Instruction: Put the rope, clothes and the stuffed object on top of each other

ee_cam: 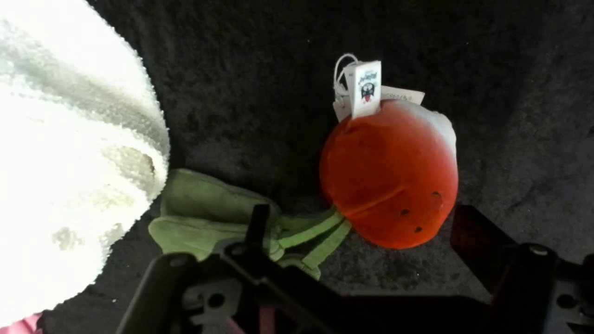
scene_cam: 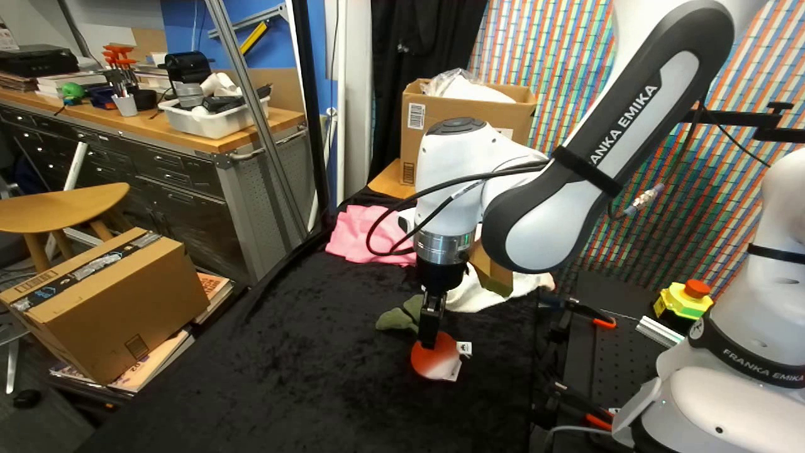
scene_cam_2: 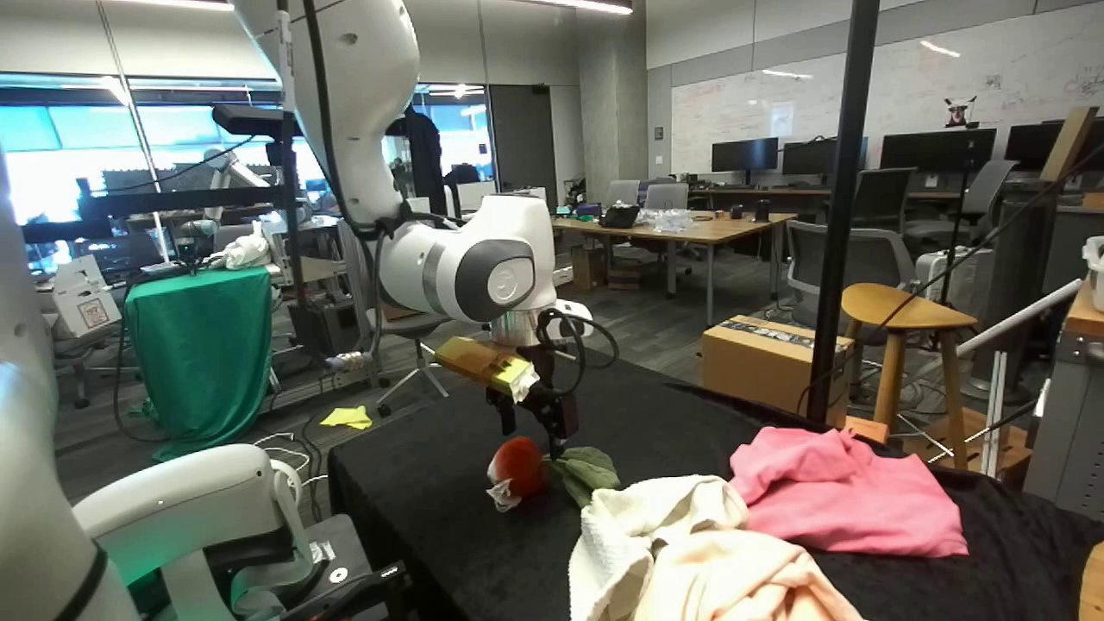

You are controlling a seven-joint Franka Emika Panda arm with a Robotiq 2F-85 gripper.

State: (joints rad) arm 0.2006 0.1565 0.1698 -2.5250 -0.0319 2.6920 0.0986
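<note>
The stuffed object is a round red plush with a white tip, paper tags and green leaves; it lies on the black cloth in both exterior views [scene_cam: 434,362] [scene_cam_2: 517,466] and in the wrist view [ee_cam: 390,171]. My gripper [scene_cam: 430,343] [scene_cam_2: 535,440] [ee_cam: 362,215] points down over it, open and empty. In the wrist view one finger is over the leaves, the other beyond the red body. The clothes are a white fluffy cloth [scene_cam: 475,297] [scene_cam_2: 634,526] [ee_cam: 74,139], a pink cloth [scene_cam: 358,236] [scene_cam_2: 841,496] and a peach cloth [scene_cam_2: 742,578]. I see no rope.
The black-covered table [scene_cam: 302,377] carries these things. A cardboard box [scene_cam: 465,107] with plastic stands behind the cloths. A yellow emergency stop [scene_cam: 682,302] and tools lie near the robot base [scene_cam: 723,390]. A black upright post [scene_cam_2: 845,216] rises beyond the table's edge.
</note>
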